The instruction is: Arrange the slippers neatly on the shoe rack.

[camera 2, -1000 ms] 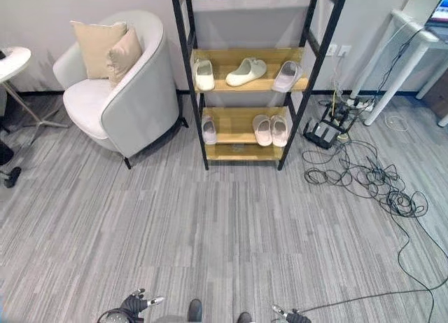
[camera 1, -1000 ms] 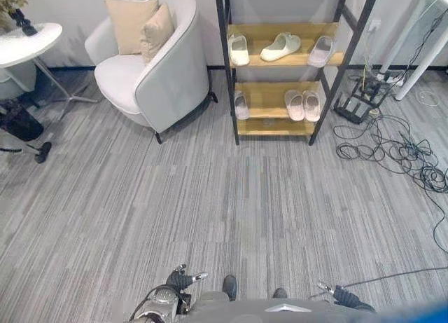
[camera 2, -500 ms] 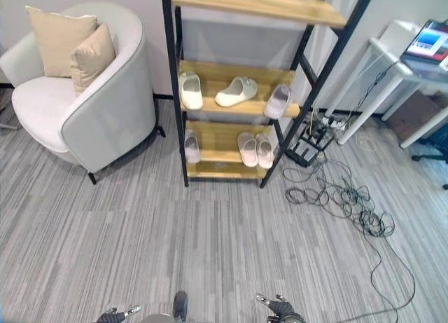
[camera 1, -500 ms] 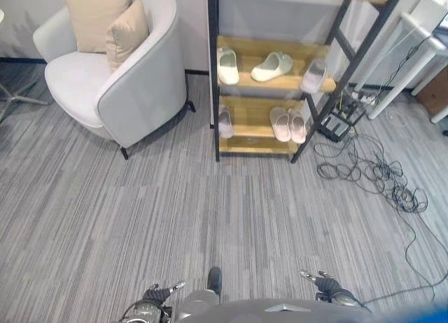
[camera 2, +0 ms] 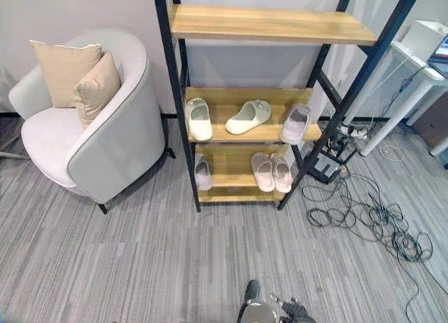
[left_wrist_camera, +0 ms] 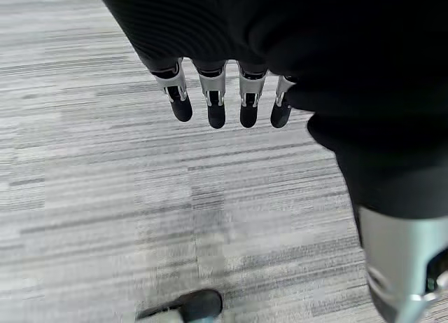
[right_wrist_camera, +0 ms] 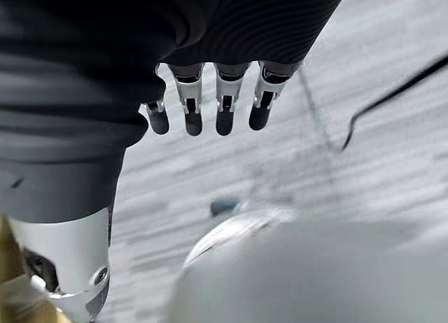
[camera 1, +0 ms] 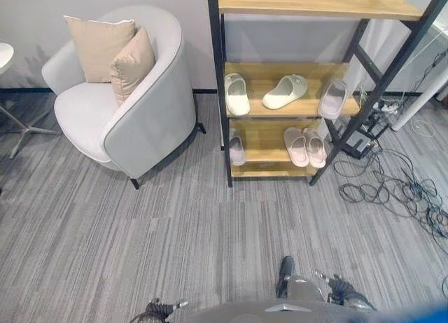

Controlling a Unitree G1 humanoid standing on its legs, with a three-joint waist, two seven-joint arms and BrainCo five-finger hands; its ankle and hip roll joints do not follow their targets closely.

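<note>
The shoe rack [camera 1: 229,127] has a black frame and wooden shelves and stands against the far wall. On its middle shelf are a white slipper [camera 1: 236,94], a pale green slipper [camera 1: 285,91] lying crosswise, and a greyish slipper [camera 1: 333,98] tilted against the right post. The lower shelf holds a single pale slipper [camera 1: 236,148] at the left and a pink pair [camera 1: 304,146] side by side. My left hand [left_wrist_camera: 212,106] and right hand [right_wrist_camera: 189,106] hang low over the carpet, far from the rack, fingers straight and holding nothing.
A light grey armchair [camera 1: 150,116] with two beige cushions [camera 1: 115,53] stands left of the rack. Black cables [camera 1: 399,193] sprawl over the floor at the right, by a white table leg [camera 1: 420,92]. Grey striped carpet [camera 1: 175,225] lies between me and the rack.
The camera has moved: the rack now sits nearer and more central, with its top shelf in view. Both hands stay low with straight fingers. The slippers have not moved.
</note>
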